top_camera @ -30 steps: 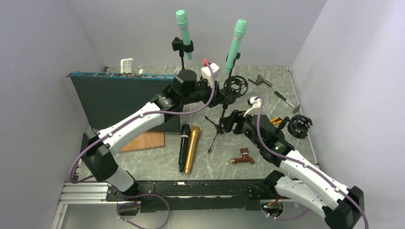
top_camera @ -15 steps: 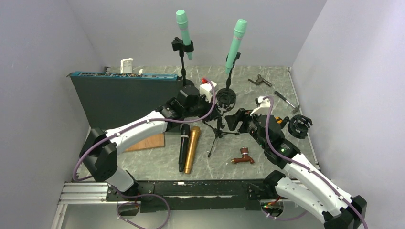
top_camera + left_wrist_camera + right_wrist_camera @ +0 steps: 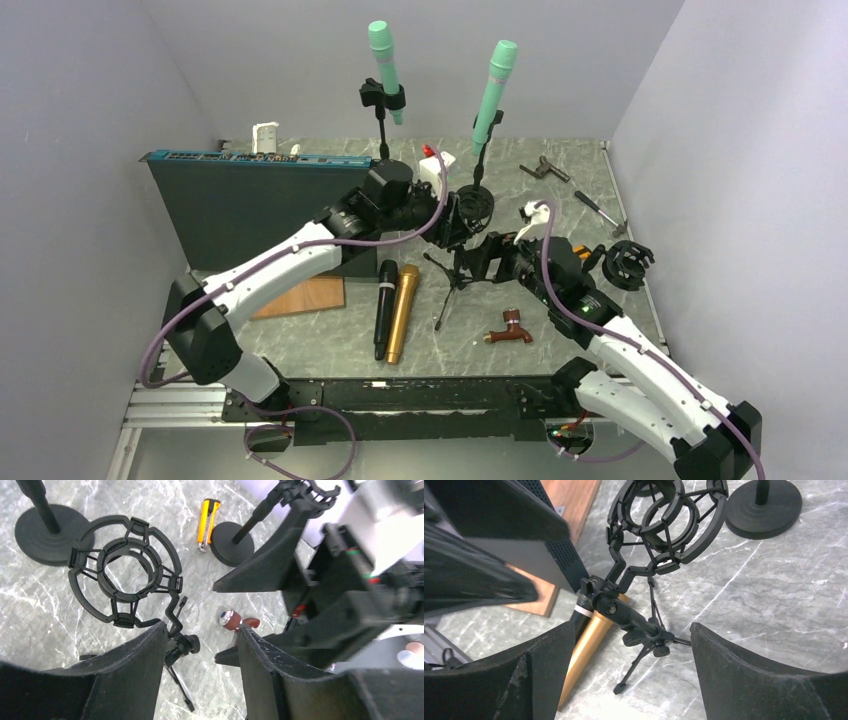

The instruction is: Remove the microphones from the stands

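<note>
Parted on both sides since a second ago: left claw (image 3: 202,630) from nearly pinched to a moderate gap, right claw (image 3: 633,630) wider again, both now open and gripping nothing. Straddling but not touching the small black tripod stand (image 3: 629,617) in the right wrist view, with the black ring-shaped shock mount (image 3: 666,562) at its top just ahead of the fingers. Same mount seen from above in the left wrist view, ring plainly empty. Mount lower and further left than a second ago, unmoved over the last half second; left arm drawn back up from its lower reach of half a second ago. Reads as a release: stand left on the grey marbled worktop (image 3: 440,345), claws letting go. Flat by the tripod's feet, a slim black microphone (image 3: 385,310) and a gold metal microphone (image 3: 402,315), side by side (same spot in all three overhead views). Clipped upright at the back, a pair of mint-green microphones (image 3: 383,60) on black round-based stands (image 3: 47,530). Not done yet; the green pair yet to come off.
</note>
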`<action>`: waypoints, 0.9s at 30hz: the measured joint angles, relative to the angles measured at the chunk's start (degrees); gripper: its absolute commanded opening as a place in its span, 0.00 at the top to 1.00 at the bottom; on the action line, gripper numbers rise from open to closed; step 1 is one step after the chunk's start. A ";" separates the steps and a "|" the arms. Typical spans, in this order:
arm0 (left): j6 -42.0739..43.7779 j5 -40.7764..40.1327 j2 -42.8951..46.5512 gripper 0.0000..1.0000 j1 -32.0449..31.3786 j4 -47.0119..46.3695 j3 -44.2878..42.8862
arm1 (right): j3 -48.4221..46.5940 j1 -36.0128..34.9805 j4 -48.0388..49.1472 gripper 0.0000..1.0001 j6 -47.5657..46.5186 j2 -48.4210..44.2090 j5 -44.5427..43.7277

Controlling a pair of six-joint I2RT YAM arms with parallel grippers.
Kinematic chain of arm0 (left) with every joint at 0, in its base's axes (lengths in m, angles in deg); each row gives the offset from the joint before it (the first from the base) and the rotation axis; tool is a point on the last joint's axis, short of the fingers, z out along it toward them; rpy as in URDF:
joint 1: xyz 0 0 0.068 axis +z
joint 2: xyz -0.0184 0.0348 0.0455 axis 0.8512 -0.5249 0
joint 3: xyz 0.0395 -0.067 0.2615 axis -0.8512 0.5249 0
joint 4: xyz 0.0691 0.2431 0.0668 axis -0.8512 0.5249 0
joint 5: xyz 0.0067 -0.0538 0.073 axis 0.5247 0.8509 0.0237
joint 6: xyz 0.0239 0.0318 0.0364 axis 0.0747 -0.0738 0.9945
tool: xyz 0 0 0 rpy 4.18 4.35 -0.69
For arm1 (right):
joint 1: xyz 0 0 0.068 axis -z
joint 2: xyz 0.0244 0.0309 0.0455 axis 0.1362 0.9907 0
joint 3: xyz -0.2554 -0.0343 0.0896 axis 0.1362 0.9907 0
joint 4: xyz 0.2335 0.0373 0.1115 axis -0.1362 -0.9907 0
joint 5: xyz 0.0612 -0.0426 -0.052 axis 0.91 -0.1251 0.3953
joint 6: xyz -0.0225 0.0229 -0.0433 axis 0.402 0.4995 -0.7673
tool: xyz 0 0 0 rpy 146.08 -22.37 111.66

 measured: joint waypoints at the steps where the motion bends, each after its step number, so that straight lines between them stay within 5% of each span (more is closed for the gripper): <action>1: -0.17 0.57 0.48 0.42 0.22 0.11 -0.44 | 0.07 -0.31 0.11 0.11 -0.63 0.48 0.13; 7: -0.04 2.29 5.95 0.45 4.24 1.03 -0.48 | -0.44 -9.73 1.18 0.16 -4.83 6.88 -6.88; 12: 2.45 -0.85 11.98 0.46 7.76 1.07 1.07 | -5.42 -19.15 0.57 0.42 -9.01 17.66 -20.50; 16: 5.49 -3.93 16.22 0.46 7.91 1.07 3.52 | -9.07 -21.14 0.31 0.50 -9.09 23.93 -31.34; 27: 9.11 -7.15 19.89 0.48 7.85 2.05 6.34 | -5.38 -21.49 2.91 0.96 -7.72 22.12 -40.48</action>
